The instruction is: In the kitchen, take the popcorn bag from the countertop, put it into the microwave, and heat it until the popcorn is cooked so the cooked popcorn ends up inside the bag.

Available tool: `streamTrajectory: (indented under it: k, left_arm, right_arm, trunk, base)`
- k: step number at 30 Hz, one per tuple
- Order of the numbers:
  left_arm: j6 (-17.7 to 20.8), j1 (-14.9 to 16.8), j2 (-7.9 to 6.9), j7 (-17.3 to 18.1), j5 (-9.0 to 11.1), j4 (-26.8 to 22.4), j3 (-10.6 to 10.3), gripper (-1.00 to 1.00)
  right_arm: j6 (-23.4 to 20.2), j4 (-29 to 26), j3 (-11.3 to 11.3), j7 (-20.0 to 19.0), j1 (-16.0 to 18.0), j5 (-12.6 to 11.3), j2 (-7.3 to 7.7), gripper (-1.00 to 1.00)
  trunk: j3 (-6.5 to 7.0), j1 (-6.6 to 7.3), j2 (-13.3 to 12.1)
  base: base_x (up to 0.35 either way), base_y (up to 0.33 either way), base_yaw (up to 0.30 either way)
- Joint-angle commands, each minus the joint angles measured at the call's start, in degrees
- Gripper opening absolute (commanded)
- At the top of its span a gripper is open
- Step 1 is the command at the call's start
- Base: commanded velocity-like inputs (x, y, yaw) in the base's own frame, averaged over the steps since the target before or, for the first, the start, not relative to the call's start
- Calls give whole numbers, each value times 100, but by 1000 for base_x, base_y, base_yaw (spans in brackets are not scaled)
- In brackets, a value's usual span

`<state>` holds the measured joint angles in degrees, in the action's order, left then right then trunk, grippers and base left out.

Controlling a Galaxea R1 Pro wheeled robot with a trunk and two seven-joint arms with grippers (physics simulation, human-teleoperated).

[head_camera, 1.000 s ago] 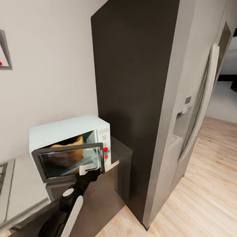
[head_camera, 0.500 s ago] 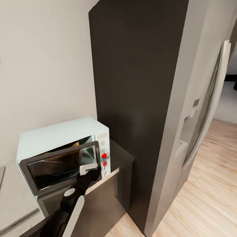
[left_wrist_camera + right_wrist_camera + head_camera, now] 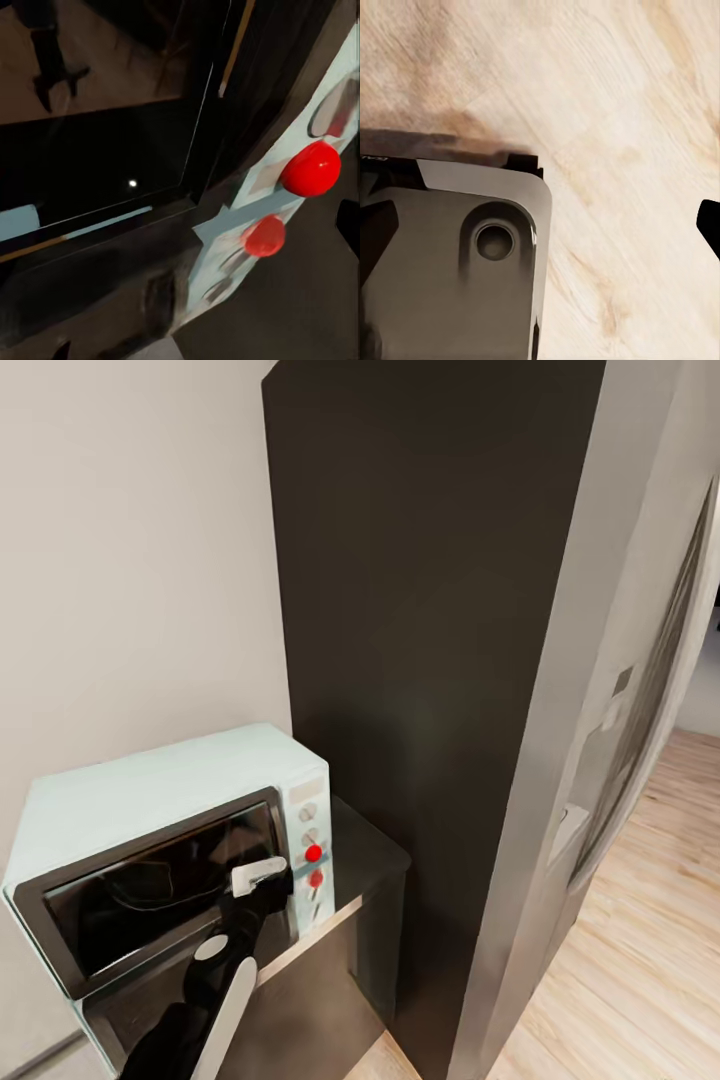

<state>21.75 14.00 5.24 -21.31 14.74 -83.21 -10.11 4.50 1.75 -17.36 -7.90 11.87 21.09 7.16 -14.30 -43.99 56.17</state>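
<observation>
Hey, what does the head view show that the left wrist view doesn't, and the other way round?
Head view alone: the whole microwave on the countertop, the left gripper at the door's edge, a tall dark-sided fridge and wood floor. Left wrist view alone: a close look at the door glass, with dim reflections. Both: the two red knobs on the microwave's side panel.

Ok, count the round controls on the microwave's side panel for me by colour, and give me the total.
On the microwave panel, head view:
Red knobs: 2, upper and lower
Pale grey knobs: 2, upper and lower
Total: 4
</observation>
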Motion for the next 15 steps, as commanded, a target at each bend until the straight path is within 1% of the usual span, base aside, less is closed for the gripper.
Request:
streamTrajectory:
  k: [1,3,8,11,13,15]
  left_arm:
    - [-36,50,-1,-73,46,-17,37,100]
    - [-67,50,5,-68,57,-44,30,100]
    - [-76,50,11,-42,71,-77,5,100]
    - [-74,50,12,-52,69,-75,-122,100]
    - [-70,50,15,-67,65,-73,-254,100]
    - [-63,50,41,-76,61,-75,-348,100]
  right_arm:
    - [33,18,-49,-10,8,44,4,100]
    - [33,18,-49,-9,8,44,4,100]
    - [33,18,-49,-8,8,44,4,100]
    - [40,18,-49,-5,8,44,3,100]
    - [42,18,-49,-4,8,44,-7,100]
    - [39,18,-49,-3,8,44,-21,100]
  trunk:
    - [-7,-2,3]
    - [-7,-2,3]
    - [-7,-2,3]
    - [-7,-2,3]
    - [-7,-2,3]
    - [-7,-2,3]
  base:
    - [18,0,0]
    - [-139,0,0]
    - [-315,0,0]
    - [-344,0,0]
    - [-345,0,0]
    - [-346,0,0]
